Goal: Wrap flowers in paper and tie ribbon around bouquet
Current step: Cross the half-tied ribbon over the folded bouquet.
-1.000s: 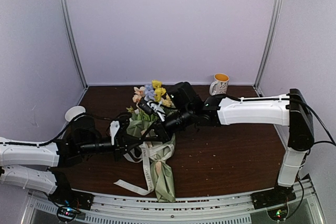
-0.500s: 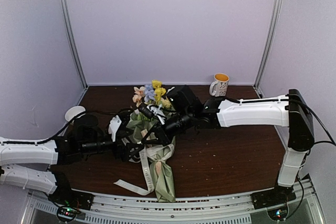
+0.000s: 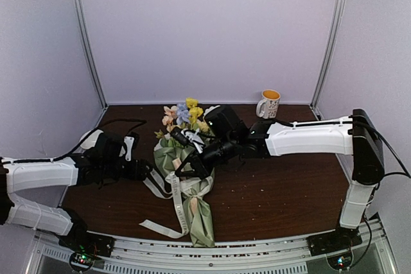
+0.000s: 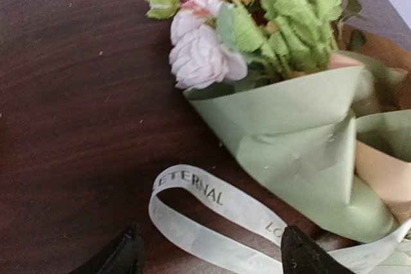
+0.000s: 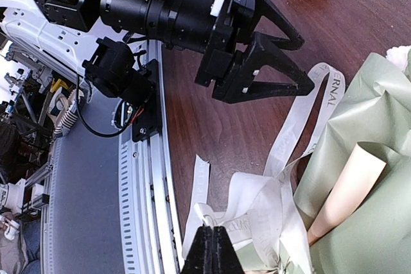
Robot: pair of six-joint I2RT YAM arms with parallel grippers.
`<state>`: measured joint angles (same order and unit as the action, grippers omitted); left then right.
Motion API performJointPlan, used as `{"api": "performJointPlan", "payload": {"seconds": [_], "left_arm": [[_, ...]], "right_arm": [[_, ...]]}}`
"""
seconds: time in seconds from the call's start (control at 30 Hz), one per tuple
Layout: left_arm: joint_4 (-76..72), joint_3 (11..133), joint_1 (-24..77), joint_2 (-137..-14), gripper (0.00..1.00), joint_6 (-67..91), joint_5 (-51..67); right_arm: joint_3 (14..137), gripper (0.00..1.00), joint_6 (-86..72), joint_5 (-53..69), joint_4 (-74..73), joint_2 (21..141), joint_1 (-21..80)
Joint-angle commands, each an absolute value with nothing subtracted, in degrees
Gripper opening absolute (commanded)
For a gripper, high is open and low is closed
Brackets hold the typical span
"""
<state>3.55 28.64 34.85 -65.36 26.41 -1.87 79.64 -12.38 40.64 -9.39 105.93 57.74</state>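
The bouquet lies on the table, its flowers [image 3: 183, 115] [image 4: 205, 49] at the far end. Sage-green paper [image 3: 200, 219] [image 4: 295, 133] [image 5: 379, 113] is wrapped round it in a cone pointing at the front edge. The cream ribbon [image 3: 182, 200] [image 5: 282, 139] is bunched round the cone's middle, with tails trailing to the front left. My left gripper [image 3: 146, 172] [image 4: 215, 258] [image 5: 307, 62] is open, just left of the cone. A printed ribbon loop [image 4: 192, 187] lies flat between its fingers, not gripped. My right gripper [image 3: 191, 169] [image 5: 212, 235] is shut over the knot, pinching a ribbon fold at its tips.
A white mug [image 3: 269, 103] with an orange inside stands at the back right. A white bowl [image 3: 90, 138] sits at the far left behind my left arm. The metal rail [image 5: 144, 190] runs along the table's near edge. Bare brown table [image 3: 276, 184] lies right of the bouquet.
My left gripper opened, let go of the ribbon loop and drew back to the left, away from the cone. The right gripper stayed shut at the knot.
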Motion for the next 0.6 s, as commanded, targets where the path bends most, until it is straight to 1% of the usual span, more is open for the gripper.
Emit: {"api": "performJointPlan", "payload": {"seconds": [0.0,0.17,0.23,0.4,0.47,0.5,0.53,0.57], "left_arm": [[7.19,31.23,32.91,-68.61,0.77,29.91,-4.89],[7.84,31.29,28.62,-74.93,0.78,31.15,-4.08],[7.19,31.65,28.26,-78.10,0.76,31.18,-3.27],[4.06,32.94,28.22,-84.01,0.59,30.89,-0.79],[3.31,33.13,28.25,-85.24,0.49,30.93,-1.60],[2.81,33.02,28.26,-85.56,0.40,30.95,-1.52],[2.43,32.91,28.28,-85.75,0.30,30.85,-1.19],[2.30,32.88,28.28,-85.69,0.13,30.62,-0.70]], "right_arm": [[79.28,0.00,-11.95,39.16,-10.07,104.31,57.33],[78.84,0.00,-11.85,39.08,-9.58,104.04,57.36],[78.86,0.00,-11.86,39.02,-9.83,104.30,57.31],[77.78,0.00,-11.93,38.98,-9.48,103.80,57.31],[77.53,0.00,-11.87,38.89,-9.53,103.66,57.25],[77.46,0.00,-11.87,38.77,-9.72,103.61,57.30],[77.43,0.00,-11.86,38.61,-9.88,103.62,57.23],[77.43,0.00,-11.86,38.28,-10.05,103.62,57.23]]}}
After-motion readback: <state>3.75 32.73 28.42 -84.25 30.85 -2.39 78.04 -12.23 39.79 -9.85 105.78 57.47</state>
